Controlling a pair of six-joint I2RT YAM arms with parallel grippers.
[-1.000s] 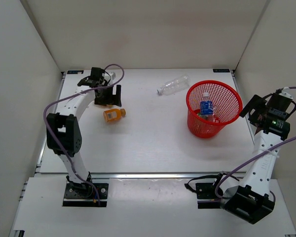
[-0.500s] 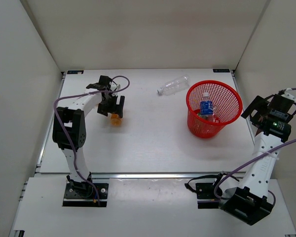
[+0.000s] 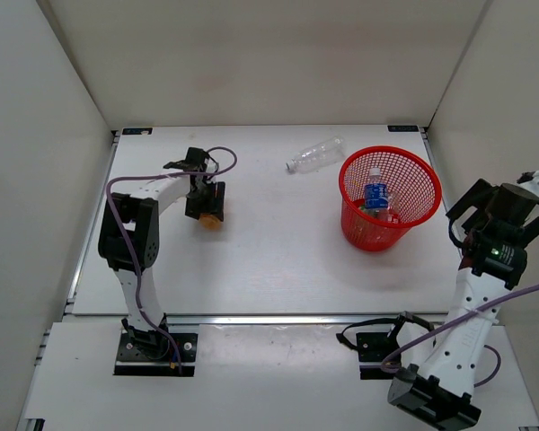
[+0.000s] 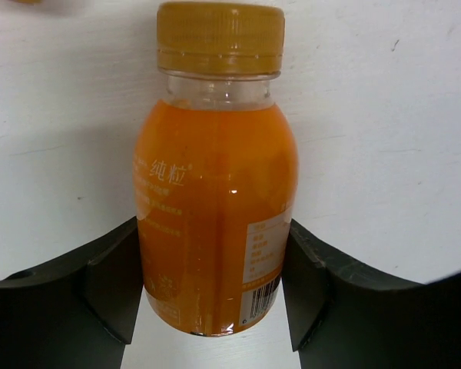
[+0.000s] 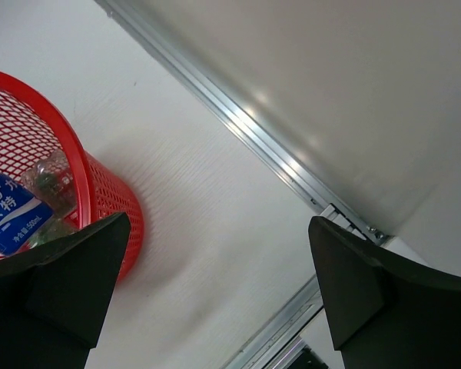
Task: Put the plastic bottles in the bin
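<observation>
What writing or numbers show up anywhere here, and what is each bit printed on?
"纯粒": white characters on the orange bottle.
Small print and barcode digits on that bottle's white panel: too small to read.
"特" and what looks like "500mL": on the blue-label bottle inside the red basket; the rest is cut off or blurred.
Corner stickers on the table, top view: too small to read.

1. Open white bench (image 3: 278, 260) runs between the small orange plastic bottle (image 4: 215, 223) and the round red mesh bin (image 3: 377, 235).
2. The left jaws touch both sides of that bottle, with no gap.
3. A clear plastic bottle (image 3: 313, 155) lies near the bin's far-left rim.
4. A blue-labelled bottle (image 3: 375, 194) occupies the bin's middle.
</observation>
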